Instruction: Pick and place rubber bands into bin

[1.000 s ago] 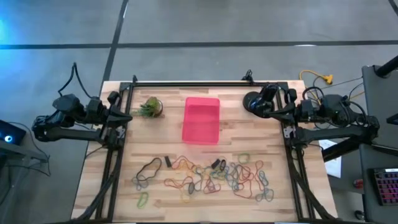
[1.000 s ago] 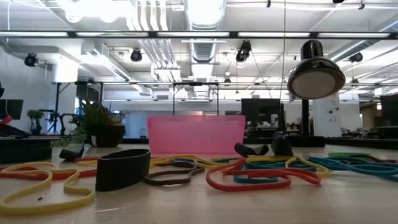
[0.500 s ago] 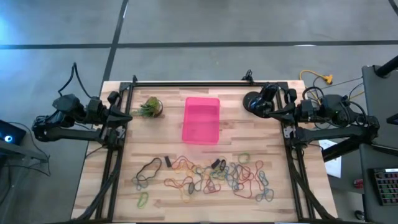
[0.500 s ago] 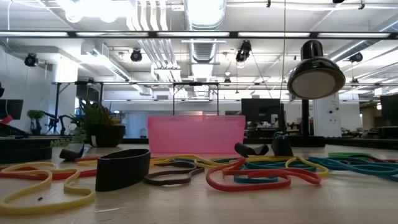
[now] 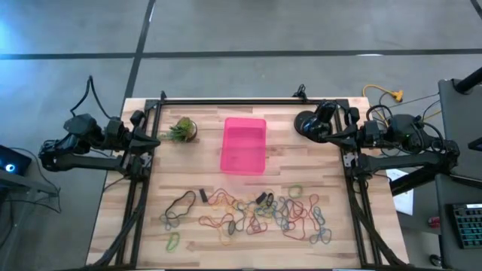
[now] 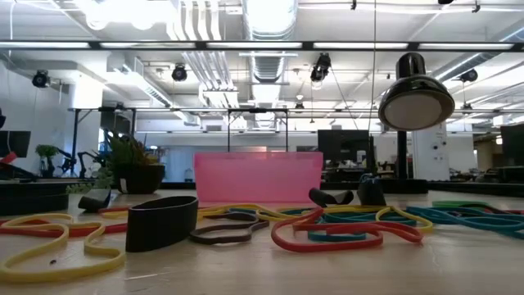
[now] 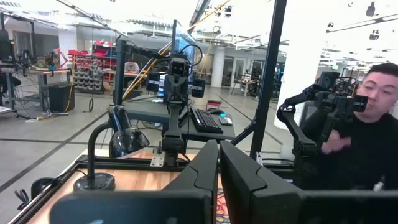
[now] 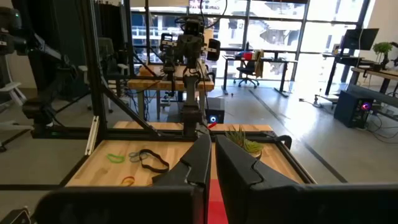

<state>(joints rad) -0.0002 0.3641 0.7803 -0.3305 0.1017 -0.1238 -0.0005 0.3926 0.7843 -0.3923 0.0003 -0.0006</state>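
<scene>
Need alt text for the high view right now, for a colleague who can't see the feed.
Overhead view of a wooden table: an empty pink bin sits centre-rear, with many coloured rubber bands scattered in front of it. Both arms wait at the table's sides, left gripper and right gripper shut, holding nothing.

Right gripper [image 8: 211, 163] with dark fingers pressed together, a red-pink strip of the bin [image 8: 216, 202] beneath, rubber bands [image 8: 142, 159] on wooden table [image 8: 106, 171], leafy plant [image 8: 243, 140] beyond.

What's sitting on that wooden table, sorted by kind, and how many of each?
Pink bin: 1
Potted plant: 1
Black desk lamp: 1
Rubber bands: one tangled heap, too many to count singly
Total: 3 single things plus the heap.
</scene>
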